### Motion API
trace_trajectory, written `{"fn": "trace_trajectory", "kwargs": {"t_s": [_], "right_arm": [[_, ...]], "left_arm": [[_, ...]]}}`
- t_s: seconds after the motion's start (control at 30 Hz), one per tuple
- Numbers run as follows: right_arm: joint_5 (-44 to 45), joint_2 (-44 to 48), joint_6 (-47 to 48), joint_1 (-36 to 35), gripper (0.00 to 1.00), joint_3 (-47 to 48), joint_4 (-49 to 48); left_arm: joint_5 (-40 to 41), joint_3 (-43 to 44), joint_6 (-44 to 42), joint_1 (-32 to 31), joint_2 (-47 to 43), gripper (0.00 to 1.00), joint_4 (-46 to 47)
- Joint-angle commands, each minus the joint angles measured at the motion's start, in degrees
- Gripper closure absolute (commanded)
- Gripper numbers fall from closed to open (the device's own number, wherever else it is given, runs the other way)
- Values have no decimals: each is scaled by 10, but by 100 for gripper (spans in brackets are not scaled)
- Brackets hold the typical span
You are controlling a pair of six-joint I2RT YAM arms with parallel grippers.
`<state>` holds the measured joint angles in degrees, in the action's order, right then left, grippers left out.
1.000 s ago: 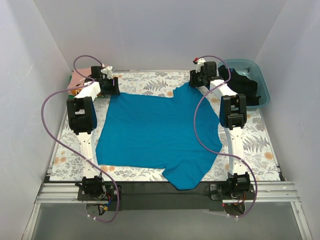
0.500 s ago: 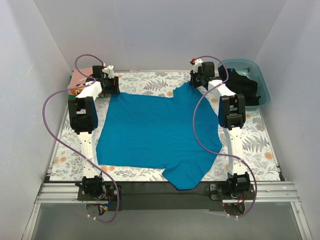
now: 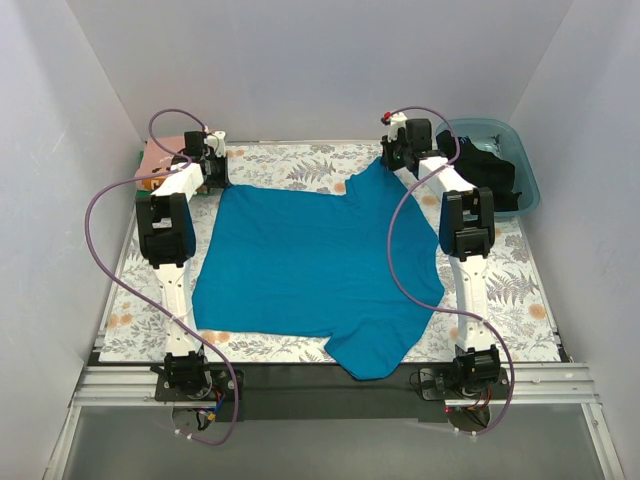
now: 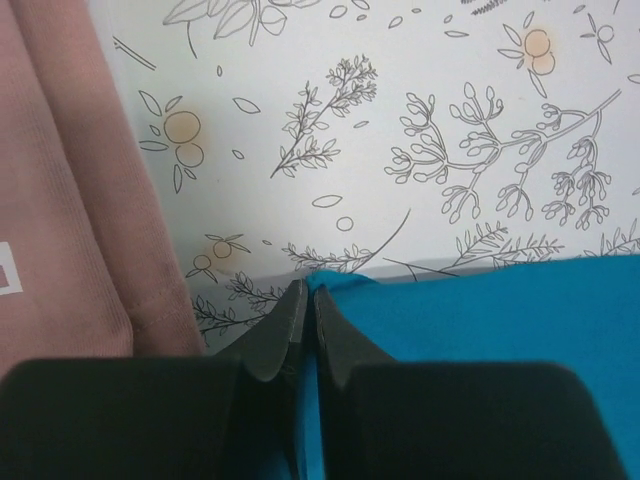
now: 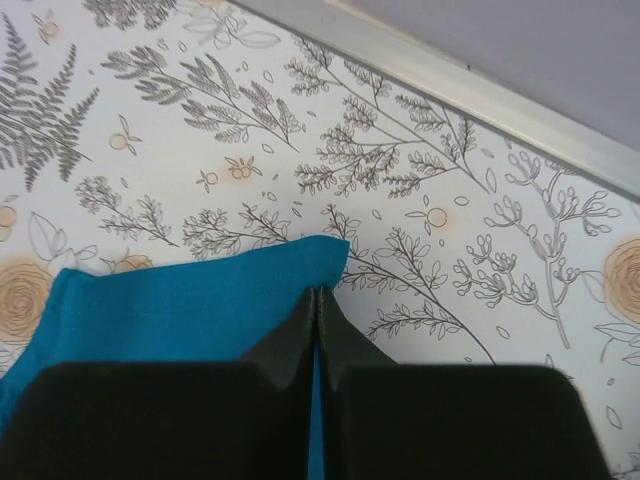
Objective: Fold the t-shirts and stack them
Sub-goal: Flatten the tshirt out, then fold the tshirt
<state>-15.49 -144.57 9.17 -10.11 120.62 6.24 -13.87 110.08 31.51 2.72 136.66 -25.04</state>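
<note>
The blue shirt (image 3: 315, 270) lies spread flat across the middle of the overhead frame on the flowered surface (image 3: 290, 165), with one sleeve reaching toward the bottom edge. I read this as laid out for the first fold. My left tool (image 4: 303, 295) is pinched closed on the shirt's upper-left corner and my right tool (image 5: 317, 295) is pinched closed on its upper-right corner. From there I could carry both far corners over together.

From overhead the tool bodies cover the corners, so I cannot judge the grips there. The wrist views settle it: each shows blue cloth caught between the closed tips. The left wrist view also shows the pink shirt (image 4: 60, 200) filling its left side, just beside my tool, so I would mind not snagging it. Only the overhead view shows the black shirt (image 3: 480, 170) bundled in the blue tub (image 3: 525, 185) at upper right, well apart from the fold.
</note>
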Motion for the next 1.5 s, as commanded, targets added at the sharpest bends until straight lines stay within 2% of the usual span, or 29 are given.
{"fn": "trace_trajectory", "kwargs": {"t_s": [0.0, 0.33, 0.4, 0.43, 0.53, 0.57, 1.03, 1.2, 1.3, 1.4, 1.43, 1.47], "right_arm": [[-12, 84, 8, 4, 99, -7, -31], [-31, 182, 18, 7, 99, -91, -29], [-30, 184, 26, 7, 99, -97, -27], [-28, 183, 28, 7, 99, -97, -28], [-27, 172, 30, 8, 99, -92, -26], [-26, 169, 30, 8, 99, -89, -26], [-31, 150, 26, 7, 99, -69, -21], [-31, 150, 26, 7, 99, -65, -21], [-31, 150, 25, 8, 99, -66, -20], [-35, 155, 25, 8, 99, -67, -18], [-37, 157, 26, 7, 99, -67, -18], [-39, 160, 26, 8, 99, -68, -17]], "left_arm": [[22, -9, 3, 0, -35, 100, 31], [-12, -71, -29, 11, -77, 98, 65], [-10, -65, -36, 11, -68, 84, 51], [-6, -60, -36, 11, -64, 71, 47], [-9, -54, -33, 11, -61, 61, 39], [-12, -51, -29, 10, -58, 60, 40], [-20, 28, -19, 11, 2, 65, 21], [-20, 14, -23, 11, 2, 66, 14], [-25, 7, -26, 11, 1, 71, 13], [-23, 7, -25, 11, 0, 79, 14], [-18, 7, -22, 11, 0, 82, 17], [-13, 9, -20, 11, -1, 89, 23]]}}
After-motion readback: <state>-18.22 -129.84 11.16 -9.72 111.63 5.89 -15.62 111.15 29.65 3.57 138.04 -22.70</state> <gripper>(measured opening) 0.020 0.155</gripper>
